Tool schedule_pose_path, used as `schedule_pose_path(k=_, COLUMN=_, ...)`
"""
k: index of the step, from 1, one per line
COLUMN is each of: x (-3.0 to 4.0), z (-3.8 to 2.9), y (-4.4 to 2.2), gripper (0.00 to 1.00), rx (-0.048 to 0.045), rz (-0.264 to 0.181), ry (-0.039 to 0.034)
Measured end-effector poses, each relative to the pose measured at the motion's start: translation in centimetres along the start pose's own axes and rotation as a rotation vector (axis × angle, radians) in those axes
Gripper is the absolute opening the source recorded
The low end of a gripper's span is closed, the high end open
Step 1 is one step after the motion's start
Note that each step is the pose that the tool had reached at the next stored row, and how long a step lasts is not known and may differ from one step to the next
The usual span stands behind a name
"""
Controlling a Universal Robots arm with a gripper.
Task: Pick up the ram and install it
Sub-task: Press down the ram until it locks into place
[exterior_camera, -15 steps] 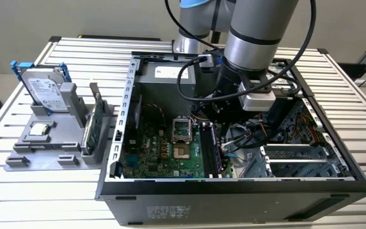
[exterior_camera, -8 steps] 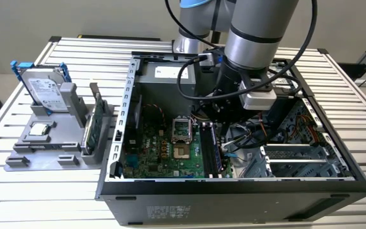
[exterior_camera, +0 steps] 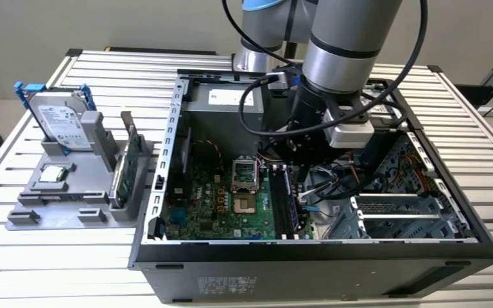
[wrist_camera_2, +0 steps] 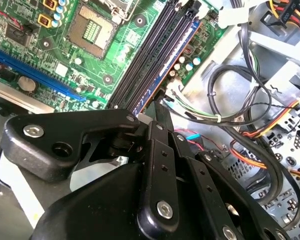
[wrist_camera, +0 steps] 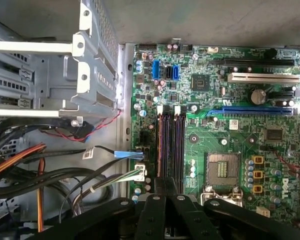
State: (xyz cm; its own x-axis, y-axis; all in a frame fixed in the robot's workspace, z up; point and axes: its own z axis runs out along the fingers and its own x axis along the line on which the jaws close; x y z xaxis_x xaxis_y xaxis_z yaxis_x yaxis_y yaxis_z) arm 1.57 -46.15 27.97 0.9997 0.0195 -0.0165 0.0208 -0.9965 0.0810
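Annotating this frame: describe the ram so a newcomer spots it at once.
Inside the open computer case, find the green motherboard and its row of long black slots. The ram is the thin strip standing on edge along the slot nearest the loose cables, at the gripper's tip; it alone is dark blue, its neighbours black.

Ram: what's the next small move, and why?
Probably a short, straight press down: in the second wrist view the ram lies lengthwise along the outer edge of the black slots, with the gripper over its near end. Full seating can't be judged.
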Motion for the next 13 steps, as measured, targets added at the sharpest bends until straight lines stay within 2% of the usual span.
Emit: schedule_pose_path(k=13, x=-0.05, z=0.10, y=-0.01, gripper=0.00, rx=-0.0022, rz=-0.105, ry=0.0086)
